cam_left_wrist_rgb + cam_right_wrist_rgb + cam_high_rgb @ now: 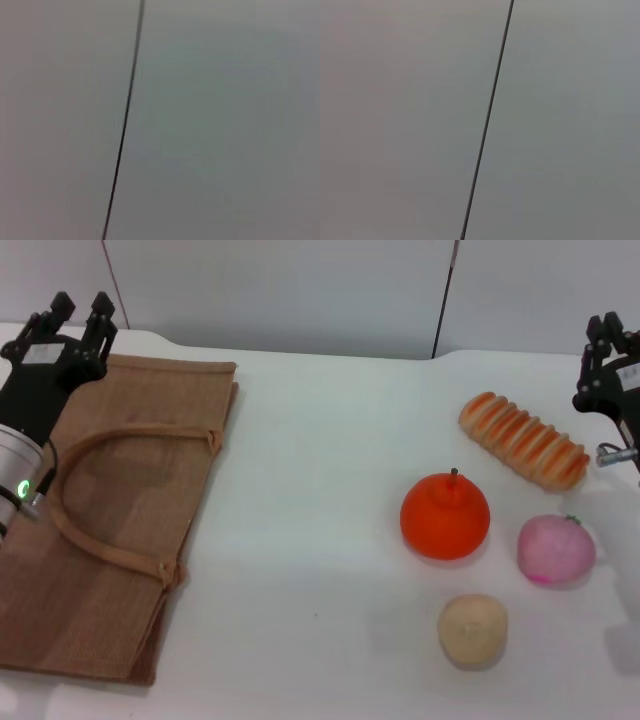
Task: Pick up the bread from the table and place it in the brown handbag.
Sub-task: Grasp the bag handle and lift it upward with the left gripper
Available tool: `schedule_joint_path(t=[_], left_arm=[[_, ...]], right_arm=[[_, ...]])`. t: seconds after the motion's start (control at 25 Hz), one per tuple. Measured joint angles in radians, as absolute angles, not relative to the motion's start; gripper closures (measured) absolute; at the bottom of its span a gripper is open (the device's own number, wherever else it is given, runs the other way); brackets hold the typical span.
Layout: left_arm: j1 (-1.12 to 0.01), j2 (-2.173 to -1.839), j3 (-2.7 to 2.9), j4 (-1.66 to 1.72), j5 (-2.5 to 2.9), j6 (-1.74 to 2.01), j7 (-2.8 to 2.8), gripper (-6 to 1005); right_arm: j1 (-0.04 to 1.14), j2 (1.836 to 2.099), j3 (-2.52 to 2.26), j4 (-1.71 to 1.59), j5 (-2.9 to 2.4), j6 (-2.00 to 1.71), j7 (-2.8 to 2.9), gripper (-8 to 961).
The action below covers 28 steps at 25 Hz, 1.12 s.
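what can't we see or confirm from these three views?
- Brown handbag: its near-left corner is cut off by the head view's edge; its mouth is not visibly open.
- Right gripper: cut by the right edge.
- Both wrist views: only wall; bread absent.

A plain white table (320,440) carries five things. A large brown handbag (120,520) lies flat at the left, handles on top. At the right lie a striped bread (523,440), an orange fruit (445,515), a pink fruit (556,549) and a beige ball (472,629), all apart.
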<state>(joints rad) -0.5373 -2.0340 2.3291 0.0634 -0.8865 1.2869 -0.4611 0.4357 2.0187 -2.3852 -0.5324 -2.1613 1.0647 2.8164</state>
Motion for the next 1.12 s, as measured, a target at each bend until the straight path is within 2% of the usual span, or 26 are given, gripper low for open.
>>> schedule_joint_path(t=[0.2,0.36,0.68,1.12], left_arm=[[-0.583,-2.004,2.414,-0.029,-0.833,1.311,-0.757,500],[-0.617,-1.996,2.494,-0.161,-0.816,1.391,-0.978,499],[-0.68,-2.031,2.78,-0.607,-0.81,1.519,-1.525,497],[-0.736,-2.026,2.86,-0.83,-0.487,1.51,-1.807,494]], right_arm=[[0.434,2.015,-2.388,-0.535,-2.164,1.06,2.816,850],[0.436,2.015,-2.388,-0.533,-2.164,1.044,2.816,847],[0.439,2.012,-2.386,-0.535,-2.164,1.03,2.816,838],[0.439,2.013,-2.379,-0.526,-2.158,1.029,2.816,825]])
